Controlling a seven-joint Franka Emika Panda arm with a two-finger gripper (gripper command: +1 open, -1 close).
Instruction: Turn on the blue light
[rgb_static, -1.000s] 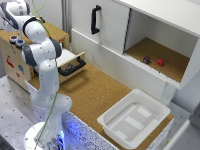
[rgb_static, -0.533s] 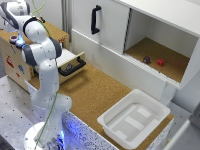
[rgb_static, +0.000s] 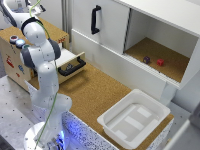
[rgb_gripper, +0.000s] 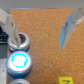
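Wrist view: gripper fingers spread wide apart, nothing between them, hovering over a cork-brown surface. One fingertip hangs just above a dark round button. Touching that button's rim, on the side away from the fingers, sits the blue light: round, pale ring, top glowing bright cyan, so it looks already lit. The light lies off the gripper's midline, toward that same finger. Exterior view: the gripper is out of sight; buttons atop the wooden box.
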